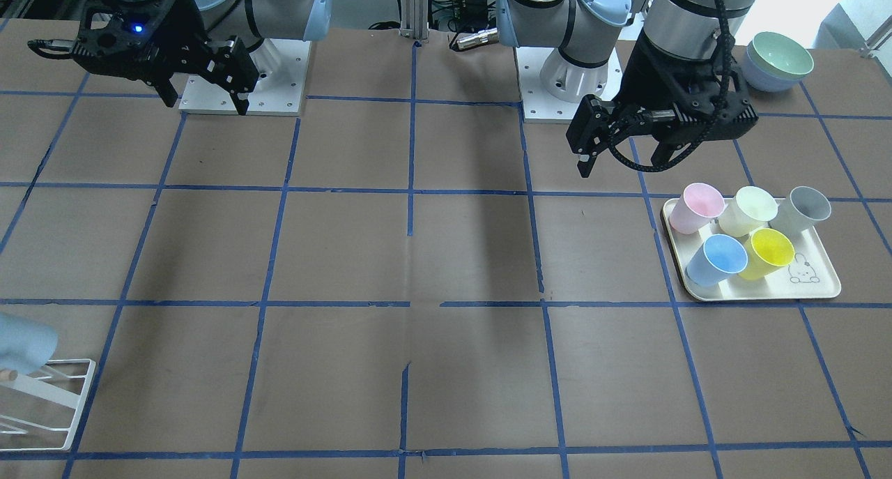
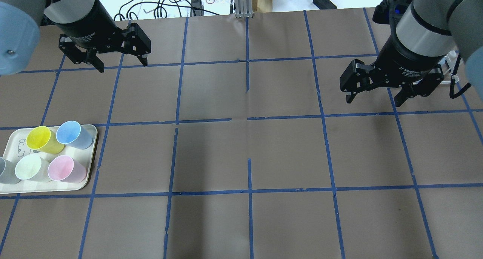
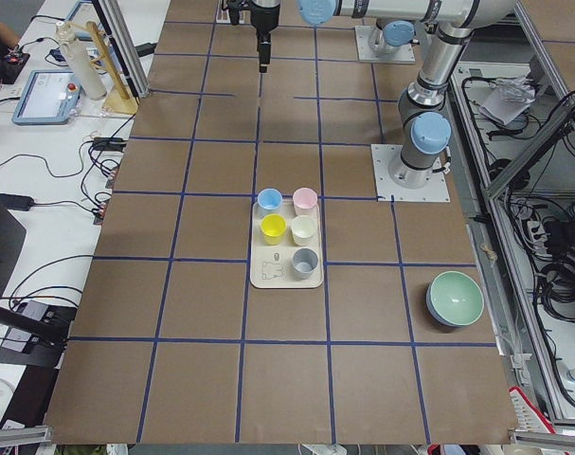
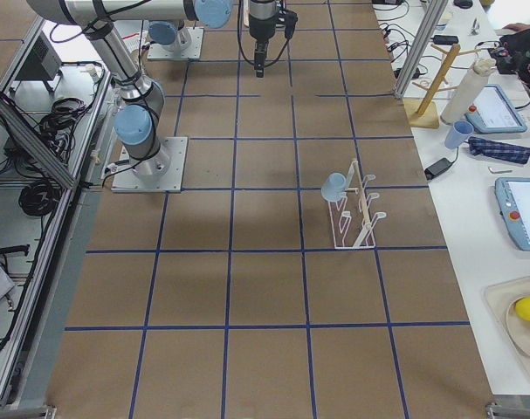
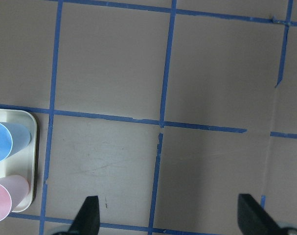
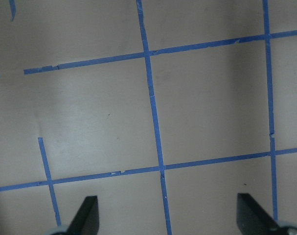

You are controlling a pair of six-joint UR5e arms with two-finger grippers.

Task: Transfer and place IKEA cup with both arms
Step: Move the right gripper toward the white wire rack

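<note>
The IKEA cup (image 1: 19, 341), pale icy-blue, sits tilted on a white wire rack (image 1: 66, 402) at the table's edge on my right side. It also shows in the exterior right view (image 4: 334, 185). My left gripper (image 2: 123, 65) is open and empty, hovering above the table beyond the tray; it also shows in the front-facing view (image 1: 622, 164). My right gripper (image 2: 373, 100) is open and empty above bare table, well away from the rack; it also shows in the front-facing view (image 1: 207, 106). Both wrist views show only taped table between open fingertips (image 5: 89, 215) (image 6: 87, 218).
A cream tray (image 2: 90, 176) on my left holds a sky-blue cup (image 2: 72, 134), a yellow cup (image 2: 42, 139), a pink cup (image 2: 64, 168), a pale green cup (image 2: 30, 167) and a grey cup (image 1: 805, 210). Stacked bowls (image 1: 779, 61) stand near the left arm's base.
</note>
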